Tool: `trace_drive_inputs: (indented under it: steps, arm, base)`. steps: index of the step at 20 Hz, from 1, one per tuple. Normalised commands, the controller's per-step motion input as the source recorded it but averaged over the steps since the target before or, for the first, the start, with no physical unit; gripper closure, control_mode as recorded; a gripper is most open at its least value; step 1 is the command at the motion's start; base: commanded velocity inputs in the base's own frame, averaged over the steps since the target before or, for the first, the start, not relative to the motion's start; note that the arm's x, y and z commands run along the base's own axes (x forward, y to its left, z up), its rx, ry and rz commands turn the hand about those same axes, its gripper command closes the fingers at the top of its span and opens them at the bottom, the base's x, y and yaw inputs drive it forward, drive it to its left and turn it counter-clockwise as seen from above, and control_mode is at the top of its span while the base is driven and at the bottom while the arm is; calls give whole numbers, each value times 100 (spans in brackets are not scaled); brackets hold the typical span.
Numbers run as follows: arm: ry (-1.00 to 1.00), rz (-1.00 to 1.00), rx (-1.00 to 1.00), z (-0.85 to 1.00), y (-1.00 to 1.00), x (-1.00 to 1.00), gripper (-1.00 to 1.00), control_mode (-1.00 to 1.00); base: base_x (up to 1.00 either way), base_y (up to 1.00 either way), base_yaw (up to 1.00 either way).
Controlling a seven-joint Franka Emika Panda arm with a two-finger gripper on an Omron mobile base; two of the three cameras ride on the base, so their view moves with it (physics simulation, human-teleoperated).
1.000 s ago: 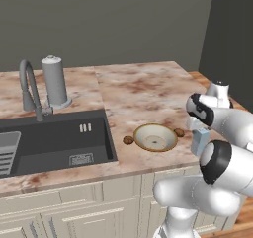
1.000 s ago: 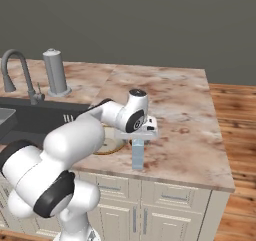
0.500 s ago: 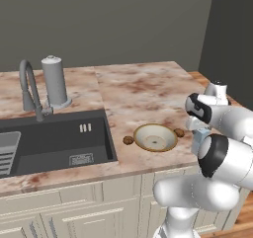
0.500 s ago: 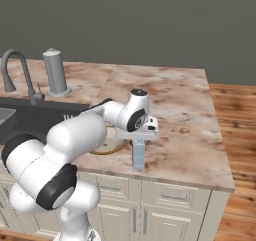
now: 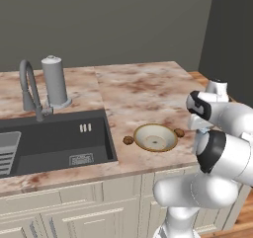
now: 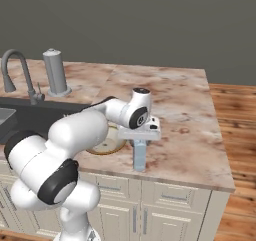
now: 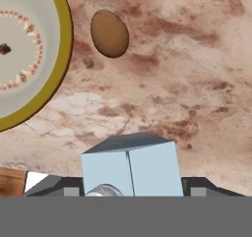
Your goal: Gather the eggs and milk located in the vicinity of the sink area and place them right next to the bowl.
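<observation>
Now the milk [image 6: 140,156] stands upright on the countertop [image 6: 185,100], near its front edge and just to the right of the bowl [image 5: 155,137]. We see the gripper [image 6: 139,135] directly above it, one dark finger on each side of the carton in the hand view; whether the pads actually press the walls we cannot tell, so we record the grip as undetermined.

We judge the step in hand to be the handling of the carton at its spot beside the bowl. To do it well, we would keep the hand vertical and centred over the carton, move straight along the vertical with no side drag, and watch that the base sits flat, since the front edge of the counter is close.

One egg [image 7: 109,33] lies between carton and bowl rim, near but apart from both; a second egg [image 5: 128,140] rests against the bowl's left side. Both should stay undisturbed.

Materials: the carton is a pale blue-grey box with flat faces, sharp edges and a round cap on top; likely light and easily tipped. The eggs are smooth brown ovals, apt to roll. The bowl is shallow, cream, tan-gold rimmed. The counter is mottled pink-brown stone. To the far left are the dark recessed sink [image 5: 54,143], the arched grey faucet [image 5: 30,91] and a tall grey cylinder [image 5: 55,81].
</observation>
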Motion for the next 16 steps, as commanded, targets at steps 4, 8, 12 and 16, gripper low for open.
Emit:
trace_drive_inputs:
  steps: [4,8,12,16]
  arm:
    - [0,0,0,-3,-9,-28,100,-100]
    - [0,0,0,0,0,-5,100,-100]
    - [1,2,0,10,0,1,100,-100]
    - [4,9,0,22,0,12,100,-100]
  base:
    - [0,0,0]
    - [0,0,0]
    - [0,0,0]
    - [0,0,0]
